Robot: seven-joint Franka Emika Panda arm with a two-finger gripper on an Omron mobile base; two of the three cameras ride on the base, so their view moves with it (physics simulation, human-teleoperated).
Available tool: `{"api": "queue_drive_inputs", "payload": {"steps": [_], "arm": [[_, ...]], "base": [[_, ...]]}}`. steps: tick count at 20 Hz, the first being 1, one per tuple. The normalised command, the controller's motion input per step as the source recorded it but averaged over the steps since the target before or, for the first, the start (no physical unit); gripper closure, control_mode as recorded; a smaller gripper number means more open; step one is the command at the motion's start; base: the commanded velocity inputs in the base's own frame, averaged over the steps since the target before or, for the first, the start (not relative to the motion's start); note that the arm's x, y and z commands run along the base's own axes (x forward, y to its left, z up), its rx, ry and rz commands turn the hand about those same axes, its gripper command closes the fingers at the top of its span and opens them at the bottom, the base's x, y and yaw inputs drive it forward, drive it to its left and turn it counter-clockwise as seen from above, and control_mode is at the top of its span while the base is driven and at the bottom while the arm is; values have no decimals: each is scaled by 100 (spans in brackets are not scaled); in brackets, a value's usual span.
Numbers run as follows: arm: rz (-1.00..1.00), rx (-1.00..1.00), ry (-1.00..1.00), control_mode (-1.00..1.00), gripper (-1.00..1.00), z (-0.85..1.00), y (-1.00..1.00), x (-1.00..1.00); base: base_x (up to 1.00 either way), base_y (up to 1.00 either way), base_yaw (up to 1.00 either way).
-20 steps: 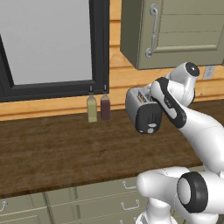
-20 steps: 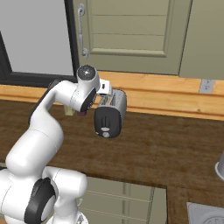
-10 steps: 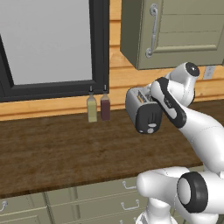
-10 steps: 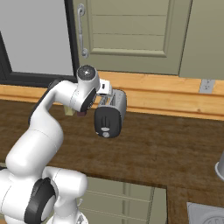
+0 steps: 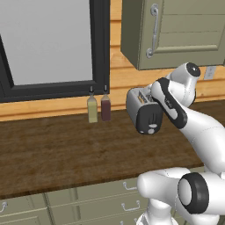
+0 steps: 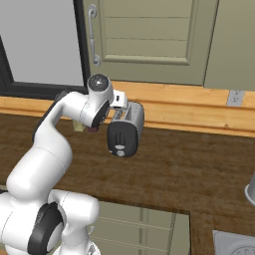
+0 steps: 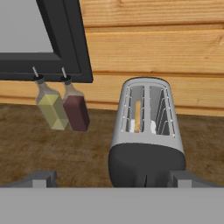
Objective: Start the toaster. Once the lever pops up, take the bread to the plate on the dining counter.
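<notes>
Nothing has shifted across the last second: arm, toaster and bottles sit exactly where the earlier base views had them.

The boxy silver-grey toaster [image 7: 146, 131] with its rounded black end panel stands near the back edge of the dark wood worktop [image 5: 57, 149], close under the pale wooden wall boards. A thin tan slice of bread [image 7: 137, 116] stands upright in its left slot, sunk low between the wire guides. The white arm's two-finger gripper [image 7: 111, 178] hovers just in front of the black end panel with its jaws spread as wide as they go, holding nothing; one dark fingertip shows left of the toaster and one at its right. The small pale lever is not clear from the hand camera, though a light spot [image 5: 151, 131] low on the end panel looks to be it.

Two small glass bottles, one yellow-green [image 7: 50, 107] and one dark red [image 7: 75, 107], stand beside the toaster toward the window.

By my reading the lever is already down: waiting for the pop-up, lifting the bread and carrying it to the plate all remain.
</notes>
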Motion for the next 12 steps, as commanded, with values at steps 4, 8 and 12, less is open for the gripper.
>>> {"api": "queue_drive_inputs", "payload": {"steps": [4,8,12], "arm": [[0,0,0,-100,-100,0,0,0],[0,0,0,-100,-100,0,0,0],[0,0,0,-100,-100,0,0,0]], "base": [[0,0,0],[0,0,0],[0,0,0]]}}
